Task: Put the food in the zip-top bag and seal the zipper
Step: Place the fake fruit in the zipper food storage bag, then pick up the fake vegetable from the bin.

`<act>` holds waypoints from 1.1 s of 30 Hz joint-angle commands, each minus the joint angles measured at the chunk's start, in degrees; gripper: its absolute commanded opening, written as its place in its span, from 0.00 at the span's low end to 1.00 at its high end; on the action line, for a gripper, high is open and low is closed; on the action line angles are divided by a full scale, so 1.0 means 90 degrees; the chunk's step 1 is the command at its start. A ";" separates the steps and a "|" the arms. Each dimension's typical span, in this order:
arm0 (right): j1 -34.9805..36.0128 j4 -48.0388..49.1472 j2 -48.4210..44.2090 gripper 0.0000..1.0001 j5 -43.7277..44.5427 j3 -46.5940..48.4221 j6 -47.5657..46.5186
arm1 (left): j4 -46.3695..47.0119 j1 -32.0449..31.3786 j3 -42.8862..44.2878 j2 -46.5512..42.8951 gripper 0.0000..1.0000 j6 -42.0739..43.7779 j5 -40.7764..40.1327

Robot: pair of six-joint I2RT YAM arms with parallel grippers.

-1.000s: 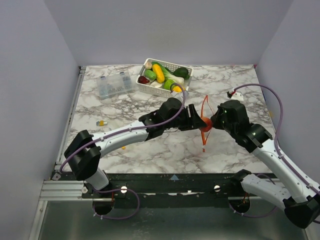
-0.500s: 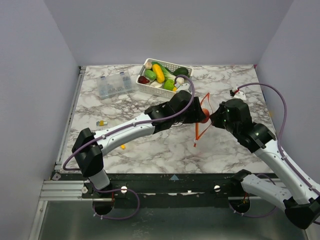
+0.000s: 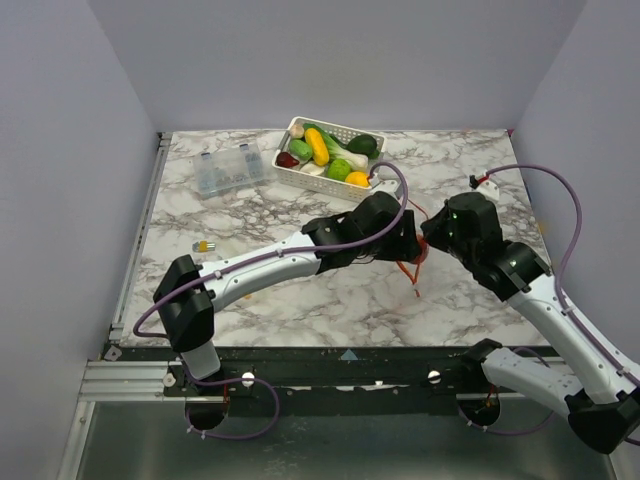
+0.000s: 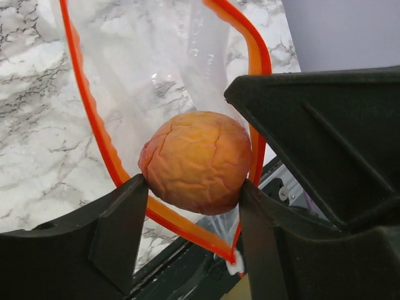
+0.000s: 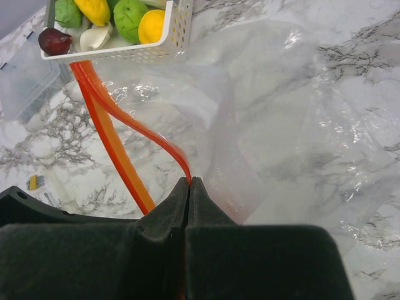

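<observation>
My left gripper (image 4: pixel 190 209) is opening around a wrinkled orange toy fruit (image 4: pixel 195 161) inside the open mouth of the clear zip-top bag (image 4: pixel 162 56), ringed by the red-orange zipper (image 4: pixel 94 119). My right gripper (image 5: pixel 189 181) is shut on the zipper strip (image 5: pixel 112 131) and holds the bag's mouth (image 5: pixel 281 125) up. In the top view the two grippers meet at right of centre, left (image 3: pixel 408 240) and right (image 3: pixel 430 235), with the zipper (image 3: pixel 412 268) hanging below. More food lies in the white basket (image 3: pixel 296 178).
The white slotted basket (image 5: pixel 178 31) holds several green, yellow and dark red toys at the back centre. A clear compartment box (image 3: pixel 228 168) stands at the back left. A small yellow-handled tool (image 3: pixel 203 245) lies at the left.
My left gripper has stayed nearly in place with the orange fruit in the bag's mouth. The zipper loop still hangs about where it did by the right gripper.
</observation>
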 commanded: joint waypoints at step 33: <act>0.0047 -0.0209 -0.0039 0.01 0.1773 0.0031 -0.1063 | 0.2209 0.3454 -0.0457 0.0344 0.91 0.0571 -0.0020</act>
